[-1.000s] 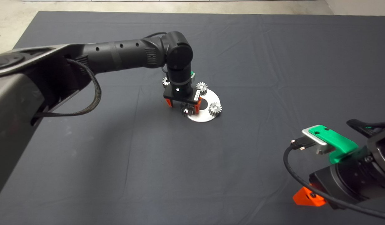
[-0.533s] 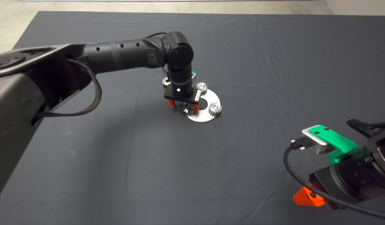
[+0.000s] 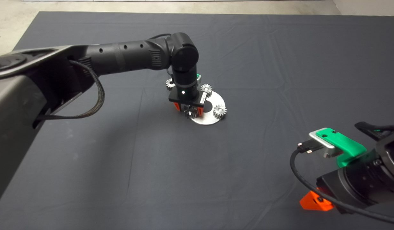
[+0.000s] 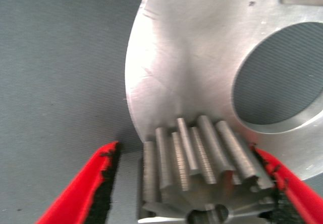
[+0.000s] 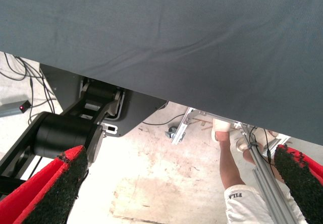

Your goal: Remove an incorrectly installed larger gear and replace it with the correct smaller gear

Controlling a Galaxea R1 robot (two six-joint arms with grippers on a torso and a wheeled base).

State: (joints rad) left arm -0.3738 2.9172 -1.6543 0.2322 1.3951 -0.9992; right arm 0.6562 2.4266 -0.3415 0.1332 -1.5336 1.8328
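Light is catching the larger gear (image 4: 202, 168), a shiny silver wheel with broad, long teeth and a round centre hole. It is sitting flat at the rim of the plate (image 4: 186, 57), just beside the plate's big hole, with its axis standing upright off the plate and its hole facing up. The left gripper (image 3: 188, 110) is straddling it with jaws not yet clenched, one pad (image 4: 277, 193) touching the teeth and the other standing just clear, while the right gripper (image 3: 315, 202) is waiting well apart from the plate, jaws spread and holding nothing.
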